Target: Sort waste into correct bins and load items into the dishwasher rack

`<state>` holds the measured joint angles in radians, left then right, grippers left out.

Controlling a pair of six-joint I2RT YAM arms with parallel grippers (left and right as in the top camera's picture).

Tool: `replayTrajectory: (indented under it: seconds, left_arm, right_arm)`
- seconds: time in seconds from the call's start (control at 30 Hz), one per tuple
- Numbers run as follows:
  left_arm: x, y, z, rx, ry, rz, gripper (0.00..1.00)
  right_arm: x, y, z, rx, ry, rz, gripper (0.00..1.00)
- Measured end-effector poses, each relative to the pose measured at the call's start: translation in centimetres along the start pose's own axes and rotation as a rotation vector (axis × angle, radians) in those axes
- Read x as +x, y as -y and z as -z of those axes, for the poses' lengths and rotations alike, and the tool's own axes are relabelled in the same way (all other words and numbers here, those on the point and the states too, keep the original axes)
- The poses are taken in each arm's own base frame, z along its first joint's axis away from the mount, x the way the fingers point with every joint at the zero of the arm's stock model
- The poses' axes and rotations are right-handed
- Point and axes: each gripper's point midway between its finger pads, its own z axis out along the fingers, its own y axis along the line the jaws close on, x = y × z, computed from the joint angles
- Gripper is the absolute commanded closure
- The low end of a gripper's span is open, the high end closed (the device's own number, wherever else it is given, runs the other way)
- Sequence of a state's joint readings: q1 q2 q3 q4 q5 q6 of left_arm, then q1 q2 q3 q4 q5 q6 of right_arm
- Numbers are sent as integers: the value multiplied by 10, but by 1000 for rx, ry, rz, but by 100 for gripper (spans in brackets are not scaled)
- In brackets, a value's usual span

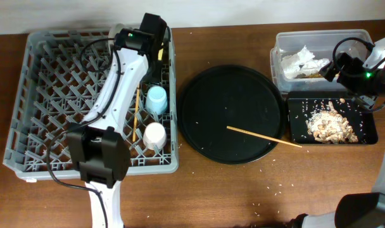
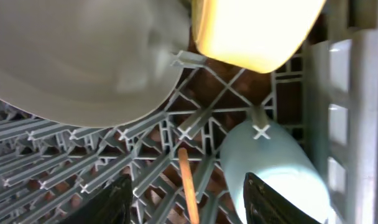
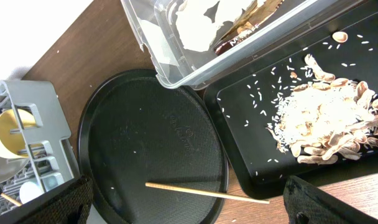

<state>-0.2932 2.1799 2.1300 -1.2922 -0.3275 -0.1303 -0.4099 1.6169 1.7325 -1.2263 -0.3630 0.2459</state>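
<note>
Rack [image 1: 28, 95] sits at the table's left. We see the left arm stretched over it, with the left gripper [image 2: 188, 202] at the rack's far right corner. Its two fingers [image 2: 108, 205] stand partly open and clasp nothing. In the left wrist view a white plate [image 2: 83, 62] fills the upper left. A yellow bowl [image 2: 257, 31] is just beside it, and a light-blue cup [image 2: 273, 168] sits among the pegs below the bowl. One chopstick [image 2: 186, 171] lies on the grid between the fingers, and we cannot tell whether it touches them. Overhead, a pale cup [image 1: 154, 135] sits near the blue one in the rack.

The round black tray [image 1: 232, 76] lies at centre. A second chopstick [image 1: 263, 136] lies across it, its tip overhanging the right rim.

At right, the clear tub [image 3: 176, 56] holds white napkins [image 1: 303, 62]. The shallow black tray [image 3: 239, 124] just in front of it carries food scraps [image 3: 319, 118] and scattered rice. The right gripper [image 3: 189, 208] hangs above these bins, spread wide and empty.
</note>
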Motion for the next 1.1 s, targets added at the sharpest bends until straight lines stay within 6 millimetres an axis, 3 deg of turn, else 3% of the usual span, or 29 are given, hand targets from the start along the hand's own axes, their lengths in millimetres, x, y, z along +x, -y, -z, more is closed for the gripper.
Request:
replayTrajectory:
  seconds: [0.43, 0.63, 0.77, 0.93, 1.0, 1.07, 1.1]
  left_arm:
    - [-14, -11, -5, -76, 53, 14, 43]
    - [-7, -17, -20, -144, 7, -7, 43]
    - [0, -37, -17, -263, -22, -29, 43]
    - [-1, -42, -12, -295, -18, -32, 43]
    - [-12, -32, 3, -254, 24, -27, 43]
    - [-34, 8, 37, -164, 139, -68, 42]
    - [-42, 40, 52, -94, 197, -121, 43]
  right_arm:
    - [0, 0, 0, 0, 0, -1, 1]
    - [0, 0, 0, 0, 0, 0, 1]
    - [0, 0, 0, 0, 0, 0, 2]
    - [0, 0, 0, 0, 0, 0, 1]
    - [0, 0, 0, 0, 0, 0, 1]
    - [0, 0, 0, 0, 0, -1, 2]
    - [0, 0, 0, 0, 0, 0, 2]
